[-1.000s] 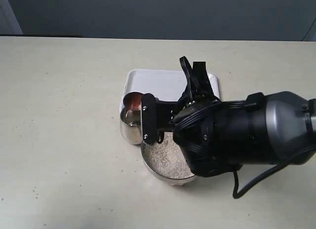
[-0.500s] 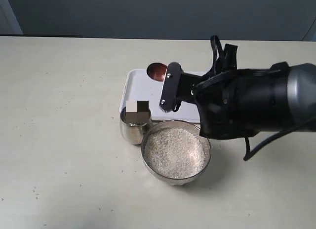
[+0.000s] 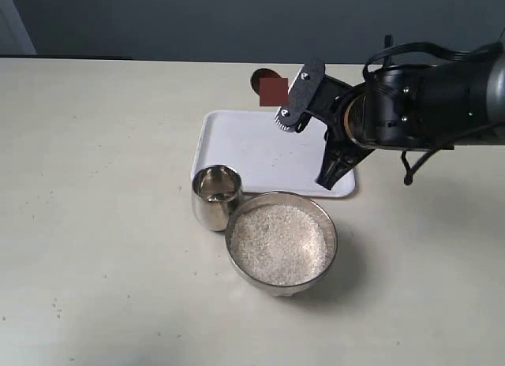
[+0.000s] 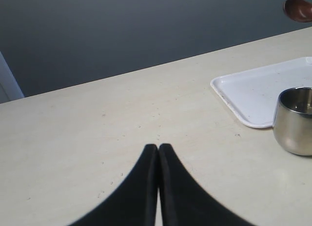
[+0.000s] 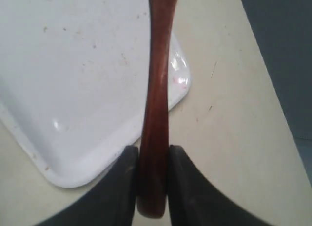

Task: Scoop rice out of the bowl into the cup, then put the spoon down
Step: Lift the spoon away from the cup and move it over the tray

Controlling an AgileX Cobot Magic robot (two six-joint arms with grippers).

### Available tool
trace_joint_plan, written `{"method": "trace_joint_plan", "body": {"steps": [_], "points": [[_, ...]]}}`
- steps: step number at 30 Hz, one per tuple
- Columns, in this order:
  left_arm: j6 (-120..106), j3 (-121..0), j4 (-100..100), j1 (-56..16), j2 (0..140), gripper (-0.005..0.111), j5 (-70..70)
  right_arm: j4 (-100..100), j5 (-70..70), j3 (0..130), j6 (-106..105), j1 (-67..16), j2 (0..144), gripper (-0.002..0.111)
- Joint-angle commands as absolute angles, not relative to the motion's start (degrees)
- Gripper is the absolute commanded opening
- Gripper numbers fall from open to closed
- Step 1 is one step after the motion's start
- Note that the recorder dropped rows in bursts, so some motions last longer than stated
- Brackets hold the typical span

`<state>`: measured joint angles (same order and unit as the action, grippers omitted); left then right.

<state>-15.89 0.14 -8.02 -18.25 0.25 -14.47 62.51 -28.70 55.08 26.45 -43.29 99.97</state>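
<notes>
The wide steel bowl sits near the table's front, full of white rice. The small steel cup stands upright touching the bowl's left side; its inside shows mostly reflections. My right gripper is shut on the slim handle of the reddish-brown wooden spoon, held in the air over the tray's far right part. The spoon's scoop pokes past the tray's far edge. My left gripper is shut on nothing above bare table, away from the cup, and is out of the exterior view.
A white rectangular tray lies flat behind the cup and bowl, with a few specks on it. The beige table stretches wide to the left. A dark wall rises behind the table's far edge.
My right gripper has carried the spoon away from the cup and bowl, back and to the right, until it is over the tray's far edge. The bowl's rice has come fully into view.
</notes>
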Motion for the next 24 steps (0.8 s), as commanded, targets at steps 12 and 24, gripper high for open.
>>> {"method": "trace_joint_plan", "body": {"steps": [12, 24], "points": [[-15.58, 0.0, -8.06, -18.38, 0.0, 0.001, -13.68, 54.88, -22.11, 58.11, 25.07, -40.63, 107.42, -0.001], [-15.58, 0.0, -8.06, -18.38, 0.0, 0.001, -13.68, 53.42, -18.73, 58.11, 24.89, -40.63, 109.38, -0.001]]}}
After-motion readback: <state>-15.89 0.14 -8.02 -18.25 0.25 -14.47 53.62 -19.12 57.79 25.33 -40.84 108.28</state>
